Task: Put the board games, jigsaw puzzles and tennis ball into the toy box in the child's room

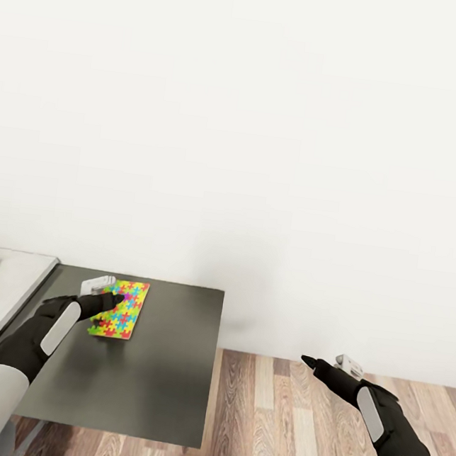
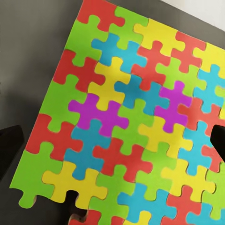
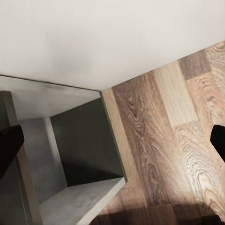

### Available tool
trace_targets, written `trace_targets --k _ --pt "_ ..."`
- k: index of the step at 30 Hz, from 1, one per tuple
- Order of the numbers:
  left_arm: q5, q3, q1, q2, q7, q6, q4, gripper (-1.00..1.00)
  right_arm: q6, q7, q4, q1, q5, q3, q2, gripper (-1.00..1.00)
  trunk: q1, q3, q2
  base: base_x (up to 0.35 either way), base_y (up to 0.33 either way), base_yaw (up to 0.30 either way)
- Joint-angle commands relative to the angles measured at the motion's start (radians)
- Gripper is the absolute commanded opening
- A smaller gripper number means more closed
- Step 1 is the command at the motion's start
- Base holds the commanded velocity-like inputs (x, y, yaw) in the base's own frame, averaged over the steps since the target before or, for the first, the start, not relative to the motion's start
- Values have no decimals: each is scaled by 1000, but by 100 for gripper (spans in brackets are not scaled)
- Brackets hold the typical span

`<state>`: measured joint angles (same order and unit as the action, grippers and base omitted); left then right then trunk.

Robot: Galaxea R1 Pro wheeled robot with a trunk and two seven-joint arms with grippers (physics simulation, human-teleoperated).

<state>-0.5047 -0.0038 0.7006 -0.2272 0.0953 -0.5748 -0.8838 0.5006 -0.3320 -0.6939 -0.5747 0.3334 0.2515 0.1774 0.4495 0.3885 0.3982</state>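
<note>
Head view: left gripper (image 1: 110, 302) over jigsaw puzzle (image 1: 121, 309), perhaps touching.

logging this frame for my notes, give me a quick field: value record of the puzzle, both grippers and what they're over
jigsaw puzzle: lies flat on the dark cabinet top, near its back edge by the white wall
left gripper: over the puzzle, fingers apart, one on each side in the left wrist view; contact cannot be judged
right gripper: open, holding nothing, over the wood-plank floor
pale table top: adjoins the cabinet on the robot's left
toy box: not identifiable here
</note>
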Motion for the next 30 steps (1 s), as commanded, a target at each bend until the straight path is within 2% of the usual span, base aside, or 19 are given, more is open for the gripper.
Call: trace_targets --k 1,9,20,30 --pt "-11 -1 0 -1 8 -5 -3 100 7 -2 -1 -1 4 3 -2 100 0 3 2 0 0 0" --pt "-9 -1 0 -1 9 -5 -6 100 3 0 -1 -1 -2 -2 -6 100 0 14 2 0 0 0" --pt "-9 -1 0 -1 10 -5 -6 100 0 -4 -2 1 -8 -9 -7 100 0 15 2 2 0 0" --pt "-9 -1 0 -1 12 -5 -6 100 1 -2 -1 1 -8 -9 -7 100 0 15 2 105 53 0"
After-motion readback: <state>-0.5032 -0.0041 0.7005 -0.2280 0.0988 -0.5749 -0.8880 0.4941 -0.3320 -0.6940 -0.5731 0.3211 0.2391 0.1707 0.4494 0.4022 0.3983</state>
